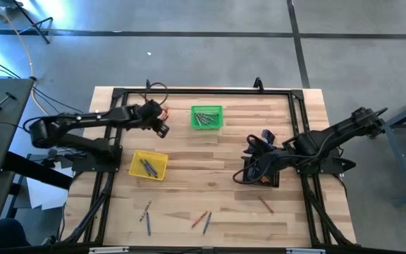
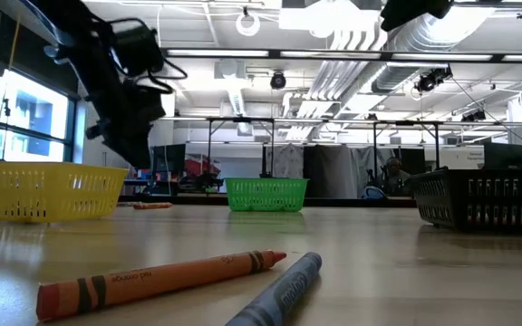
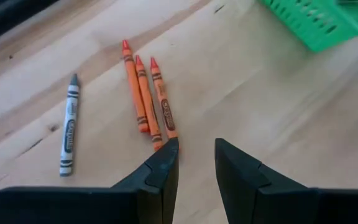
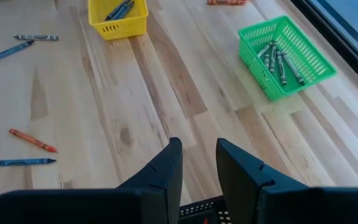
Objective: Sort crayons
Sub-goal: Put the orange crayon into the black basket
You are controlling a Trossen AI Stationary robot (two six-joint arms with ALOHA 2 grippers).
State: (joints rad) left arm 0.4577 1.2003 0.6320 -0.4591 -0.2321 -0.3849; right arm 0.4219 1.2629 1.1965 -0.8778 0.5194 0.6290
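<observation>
left wrist view: left gripper (image 3: pixel 196 155) fingers narrowly apart, empty, above orange crayons (image 3: pixel 146 93).

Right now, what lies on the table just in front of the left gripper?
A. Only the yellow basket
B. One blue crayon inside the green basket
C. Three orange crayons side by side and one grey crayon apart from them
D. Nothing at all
C: the left wrist view shows three orange crayons lying side by side just beyond the left gripper, with a grey crayon lying apart from them.
</observation>
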